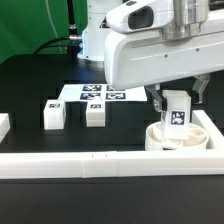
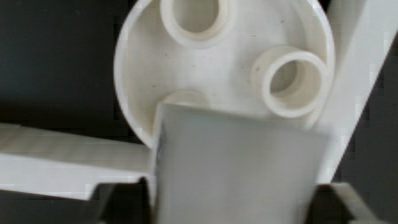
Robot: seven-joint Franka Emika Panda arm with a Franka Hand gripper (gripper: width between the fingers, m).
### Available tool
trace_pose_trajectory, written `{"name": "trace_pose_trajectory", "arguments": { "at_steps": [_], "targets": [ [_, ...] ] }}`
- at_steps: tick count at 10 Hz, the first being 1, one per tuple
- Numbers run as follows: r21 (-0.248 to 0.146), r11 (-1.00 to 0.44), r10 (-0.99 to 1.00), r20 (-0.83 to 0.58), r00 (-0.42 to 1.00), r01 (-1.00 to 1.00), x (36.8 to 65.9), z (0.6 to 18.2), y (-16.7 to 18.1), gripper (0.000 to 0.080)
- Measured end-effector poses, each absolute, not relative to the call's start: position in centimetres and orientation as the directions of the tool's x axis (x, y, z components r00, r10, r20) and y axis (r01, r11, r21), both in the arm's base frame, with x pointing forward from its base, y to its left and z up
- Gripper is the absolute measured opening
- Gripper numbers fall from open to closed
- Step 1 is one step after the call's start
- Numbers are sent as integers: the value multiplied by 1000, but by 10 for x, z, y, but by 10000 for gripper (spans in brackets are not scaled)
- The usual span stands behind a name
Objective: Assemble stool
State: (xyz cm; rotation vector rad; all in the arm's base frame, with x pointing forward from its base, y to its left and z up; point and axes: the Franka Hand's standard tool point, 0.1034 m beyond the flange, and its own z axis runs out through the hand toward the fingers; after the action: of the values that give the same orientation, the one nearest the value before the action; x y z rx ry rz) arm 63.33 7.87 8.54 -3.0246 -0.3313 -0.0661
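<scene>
Stool seat [image 1: 166, 140] sits jammed into the rail [image 1: 100, 165] corner at the exterior view's right, likely so it can't slide. Gripper [image 1: 177, 108] is closing on one leg [image 1: 177, 118] above it, apparently to screw it into its hole [image 2: 290, 80]; two spare legs [image 1: 54, 114] wait aside.

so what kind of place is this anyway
Probably a robotics lab bench, not a home: a black table fenced by white border rails, a marker board fixed on it, and tagged stool legs laid out under a robot arm.
</scene>
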Motion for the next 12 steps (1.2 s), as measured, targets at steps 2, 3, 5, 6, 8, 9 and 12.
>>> {"name": "trace_pose_trajectory", "arguments": {
  "at_steps": [2,3,5,6,8,9,12],
  "targets": [
    [-93,-972,213,53,976,217,633,85,79,335],
    [-95,-975,196,51,979,201,633,85,79,335],
    [-110,-989,90,42,995,94,632,84,80,335],
    [-125,-991,-50,32,998,-46,629,84,81,335],
    [-137,-963,-240,42,970,-233,623,84,86,337],
    [-157,-929,-348,53,936,-336,624,84,90,337],
    [-207,-821,-552,53,832,-531,625,84,94,337]
  ]
}}
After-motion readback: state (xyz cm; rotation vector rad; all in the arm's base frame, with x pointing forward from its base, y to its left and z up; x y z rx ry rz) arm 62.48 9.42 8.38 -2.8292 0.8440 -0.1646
